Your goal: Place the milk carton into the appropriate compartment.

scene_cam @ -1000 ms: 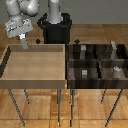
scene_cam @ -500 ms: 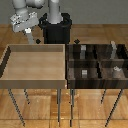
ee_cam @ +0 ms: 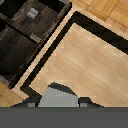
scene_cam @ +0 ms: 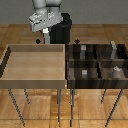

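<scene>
Since the earlier frames, the grey-and-white robot arm's gripper (scene_cam: 45,40) is travelling toward the exterior view's right, its fingers closing on the small white-and-pale-grey milk carton (ee_cam: 59,96) above the open light-wood tray (scene_cam: 35,84). Delivery into the dark-brown divided tray (scene_cam: 95,85) is still pending. The carton is apparently hanging upright, long axis vertical, though blur is leaving this uncertain.

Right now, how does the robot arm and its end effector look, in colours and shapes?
The arm has rounded pale-grey and white segments on a black base. The end effector is a boxy grey-white block with dark details beneath; no cables or markings are legible.
</scene>
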